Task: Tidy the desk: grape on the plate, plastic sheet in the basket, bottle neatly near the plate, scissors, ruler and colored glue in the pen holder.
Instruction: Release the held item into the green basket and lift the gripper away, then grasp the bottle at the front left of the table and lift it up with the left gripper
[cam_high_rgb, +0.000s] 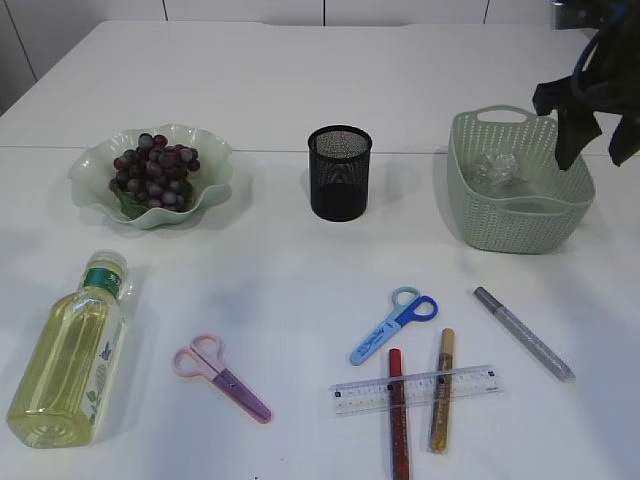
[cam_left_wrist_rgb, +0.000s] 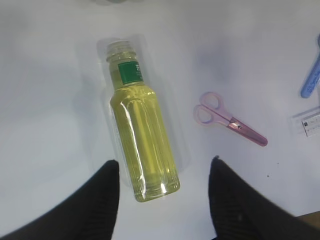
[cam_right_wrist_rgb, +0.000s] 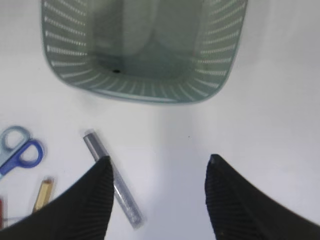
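Observation:
Purple grapes (cam_high_rgb: 152, 172) lie on the green wavy plate (cam_high_rgb: 212, 185). A crumpled plastic sheet (cam_high_rgb: 497, 168) lies in the green basket (cam_high_rgb: 520, 215). The yellow bottle (cam_high_rgb: 70, 355) lies on its side at the front left. In the left wrist view my open, empty left gripper (cam_left_wrist_rgb: 162, 167) hovers over the bottle's (cam_left_wrist_rgb: 142, 135) base. Pink scissors (cam_high_rgb: 220, 378), blue scissors (cam_high_rgb: 395, 325), a clear ruler (cam_high_rgb: 415, 390) and red (cam_high_rgb: 398, 415), gold (cam_high_rgb: 441, 400) and silver (cam_high_rgb: 522, 332) glue pens lie on the table. My right gripper (cam_high_rgb: 597, 148) is open and empty above the basket (cam_right_wrist_rgb: 145, 50), near the silver pen (cam_right_wrist_rgb: 112, 182).
The black mesh pen holder (cam_high_rgb: 340, 170) stands upright at the centre back, with nothing showing in it. The ruler lies across the red and gold pens. The pink scissors (cam_left_wrist_rgb: 227, 120) lie to the right of the bottle. The left arm is out of the exterior view.

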